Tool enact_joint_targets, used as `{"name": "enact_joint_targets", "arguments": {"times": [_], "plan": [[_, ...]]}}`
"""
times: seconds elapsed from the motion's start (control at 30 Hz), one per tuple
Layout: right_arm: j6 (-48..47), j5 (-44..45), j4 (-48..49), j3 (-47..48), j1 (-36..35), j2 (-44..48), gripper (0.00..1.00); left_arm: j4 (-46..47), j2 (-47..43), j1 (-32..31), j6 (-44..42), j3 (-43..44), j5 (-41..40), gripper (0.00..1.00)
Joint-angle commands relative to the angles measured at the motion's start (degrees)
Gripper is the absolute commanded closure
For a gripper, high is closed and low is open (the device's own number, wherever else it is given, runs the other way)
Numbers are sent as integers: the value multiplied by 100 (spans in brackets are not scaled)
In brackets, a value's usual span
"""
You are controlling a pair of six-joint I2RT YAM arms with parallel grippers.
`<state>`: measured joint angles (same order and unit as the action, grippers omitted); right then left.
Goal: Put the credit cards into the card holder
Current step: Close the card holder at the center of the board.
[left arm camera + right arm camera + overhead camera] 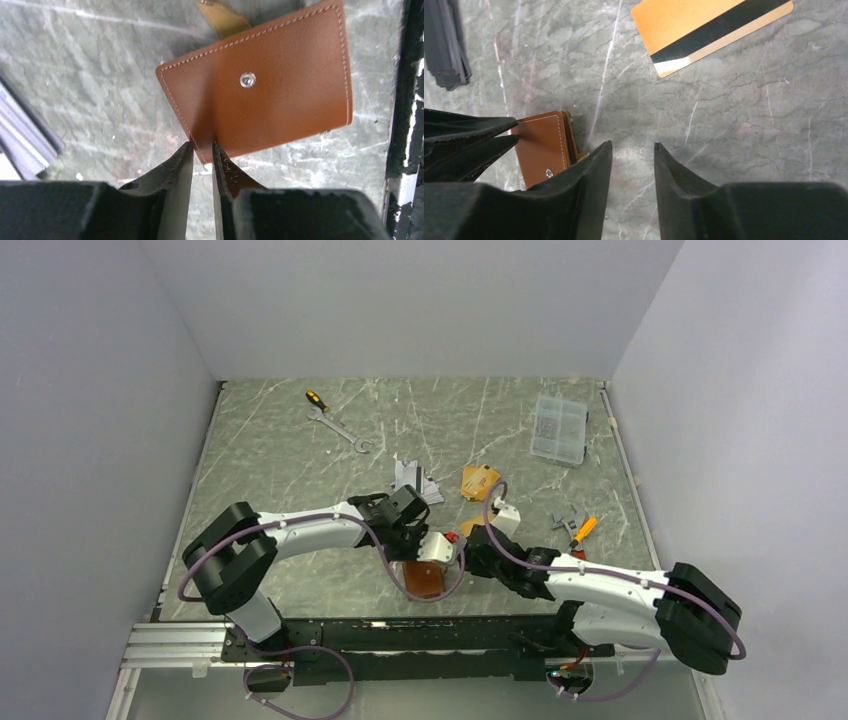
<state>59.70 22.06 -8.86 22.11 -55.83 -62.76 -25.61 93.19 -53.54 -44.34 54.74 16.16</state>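
Filling the enclosure floor, a grey-green marbled table [280,460] with pale veins is sitting between plain matte white walls [100,390]. Near the table's front edge, the left gripper [202,150] is opening just over a corner of the card holder [270,85], smooth tan leather with white edge stitching and a round metal snap [247,79]. The right gripper [633,150] is hovering with jaws apart and nothing between them. A flat gold-orange credit card [704,30] with a dark stripe is lying ahead of it.
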Motion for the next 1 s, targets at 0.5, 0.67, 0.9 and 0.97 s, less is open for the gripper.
{"name": "enact_joint_targets", "arguments": {"times": [0.5,0.67,0.9,0.97], "plan": [[-549,-737,-1578,1340,629,734,36,-343,-2389,2422,37,276,-1090,1],[-539,-871,-2442,2062,670,-106,37,-1411,-1749,3507,-188,1254,-1803,1],[-595,-1536,-2231,2213,669,-735,38,526,-3308,3996,991,494,-1094,1],[-660,-1730,-2224,2320,673,-914,40,-319,-3060,4097,460,599,82,1]]}}
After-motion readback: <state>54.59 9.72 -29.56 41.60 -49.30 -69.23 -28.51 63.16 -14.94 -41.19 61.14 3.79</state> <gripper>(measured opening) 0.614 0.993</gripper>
